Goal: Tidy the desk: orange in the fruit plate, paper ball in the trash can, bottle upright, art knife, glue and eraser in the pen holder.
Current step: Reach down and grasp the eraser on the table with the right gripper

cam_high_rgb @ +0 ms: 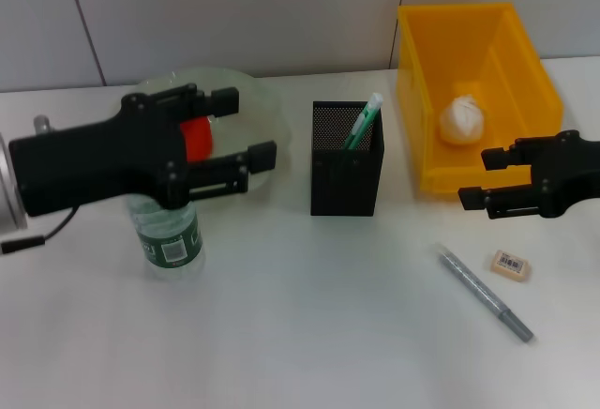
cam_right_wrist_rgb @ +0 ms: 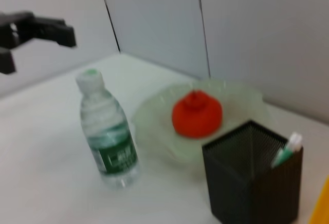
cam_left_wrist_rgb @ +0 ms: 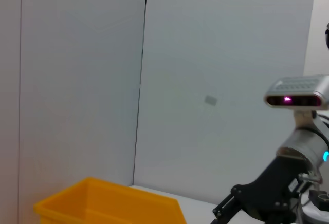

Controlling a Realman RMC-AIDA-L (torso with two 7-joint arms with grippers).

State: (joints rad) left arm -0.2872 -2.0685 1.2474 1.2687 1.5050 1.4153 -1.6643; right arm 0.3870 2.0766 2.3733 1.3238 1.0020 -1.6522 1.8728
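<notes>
Left gripper (cam_high_rgb: 246,131) jaws apart, level above one upright bottle (cam_high_rgb: 172,239). Right gripper (cam_high_rgb: 489,177) jaws apart, beside bin (cam_high_rgb: 424,76). One eraser (cam_high_rgb: 510,265), one pen (cam_high_rgb: 485,293), one holder (cam_high_rgb: 346,181).

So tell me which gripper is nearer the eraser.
Right. The right gripper hovers just above and behind the eraser, near the yellow bin. The left gripper is far across the desk, over the bottle and fruit plate.

Grey panelled wall (cam_left_wrist_rgb: 216,80), yellow bin (cam_left_wrist_rgb: 108,206) rim, probably the right gripper (cam_left_wrist_rgb: 226,215) and arm
</notes>
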